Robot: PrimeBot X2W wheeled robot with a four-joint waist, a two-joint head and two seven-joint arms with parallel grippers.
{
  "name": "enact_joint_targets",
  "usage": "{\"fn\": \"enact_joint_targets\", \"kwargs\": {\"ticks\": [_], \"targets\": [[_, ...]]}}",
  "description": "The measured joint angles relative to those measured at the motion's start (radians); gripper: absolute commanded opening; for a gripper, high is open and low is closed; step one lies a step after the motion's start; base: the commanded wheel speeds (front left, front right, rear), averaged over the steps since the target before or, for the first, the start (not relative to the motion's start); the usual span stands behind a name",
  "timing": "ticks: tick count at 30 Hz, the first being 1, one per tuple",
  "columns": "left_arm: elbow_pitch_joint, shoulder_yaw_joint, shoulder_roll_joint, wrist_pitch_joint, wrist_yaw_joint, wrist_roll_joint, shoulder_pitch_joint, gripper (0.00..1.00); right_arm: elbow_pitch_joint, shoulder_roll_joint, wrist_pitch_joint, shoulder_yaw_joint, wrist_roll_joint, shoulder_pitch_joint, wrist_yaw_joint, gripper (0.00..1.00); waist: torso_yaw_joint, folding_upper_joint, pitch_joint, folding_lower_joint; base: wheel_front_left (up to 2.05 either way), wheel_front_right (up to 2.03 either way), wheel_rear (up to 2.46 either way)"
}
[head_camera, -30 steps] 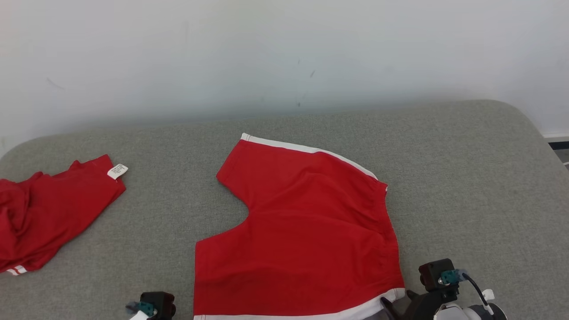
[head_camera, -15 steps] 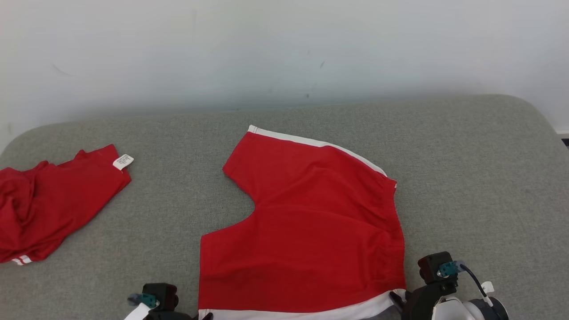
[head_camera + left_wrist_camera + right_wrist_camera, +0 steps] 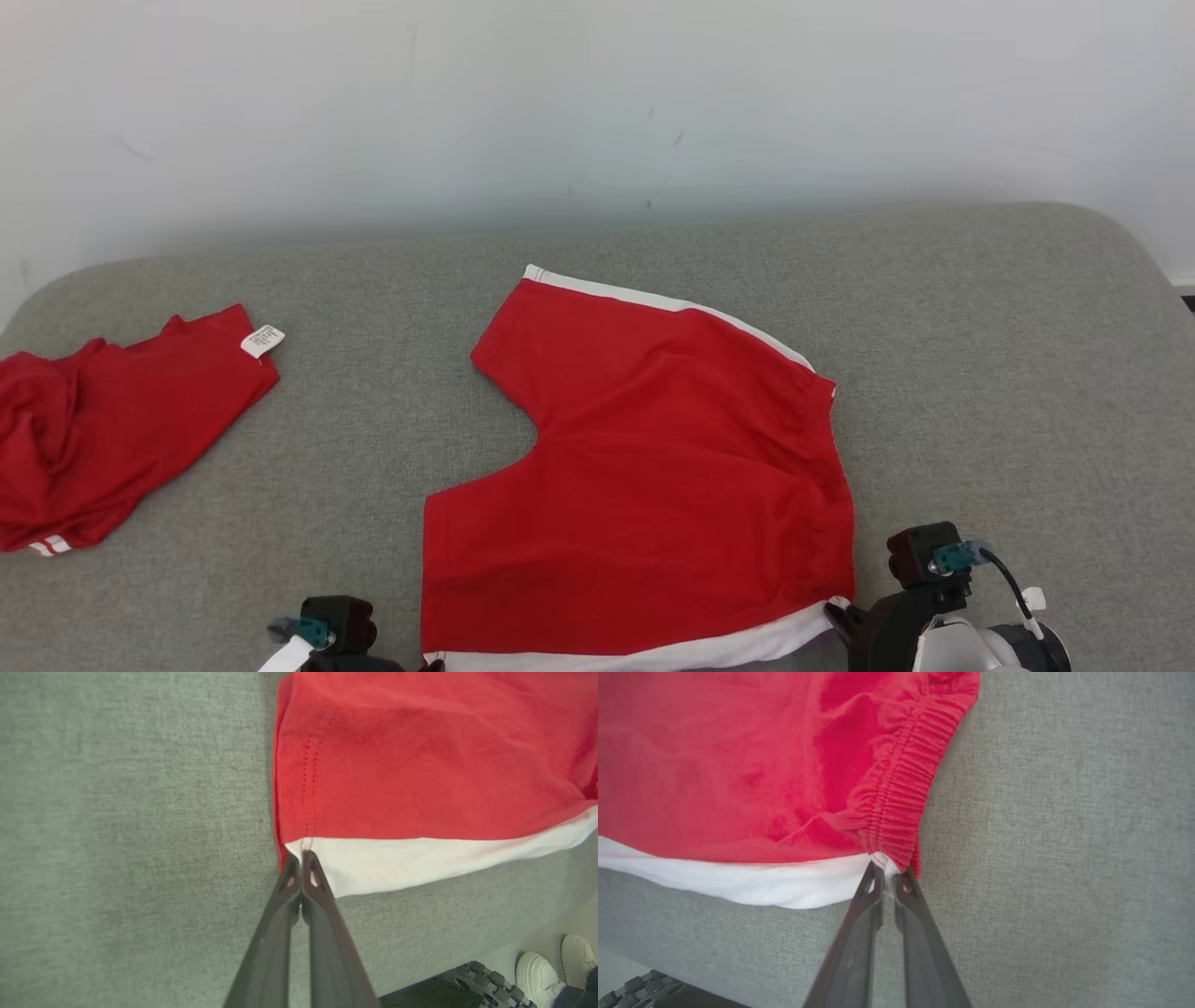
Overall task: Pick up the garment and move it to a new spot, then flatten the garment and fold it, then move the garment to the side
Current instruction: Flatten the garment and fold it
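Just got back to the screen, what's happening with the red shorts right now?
The red shorts lie spread flat on the grey cushion. The left gripper is shut on the near corner at the leg hem, the right gripper on the near corner by the elastic waistband. Nothing is folded yet. A second red garment lies crumpled to the left.

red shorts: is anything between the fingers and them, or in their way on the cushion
Nothing visible does. The left gripper is shut on the near left corner of the red shorts, the right gripper on their near waistband corner. A second red garment lies apart at the far left of the grey cushion.
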Motion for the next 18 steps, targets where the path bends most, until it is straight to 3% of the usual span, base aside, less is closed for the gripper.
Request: {"fn": "enact_joint_targets", "kwargs": {"ticks": [9, 18], "targets": [[-0.063, 0.011, 0.012, -0.028, -0.010, -0.011, 0.054, 0.00, -0.053, -0.013, -0.010, -0.018, 0.041, 0.063, 0.023, 0.00, 0.004, 0.0000, -0.025, -0.0001, 0.00, 0.00, 0.00], [-0.194, 0.036, 0.013, -0.079, -0.036, -0.058, 0.085, 0.00, -0.119, -0.001, -0.041, -0.066, 0.097, 0.086, 0.023, 0.00, 0.006, 0.0000, -0.036, -0.0001, 0.00, 0.00, 0.00]]}}
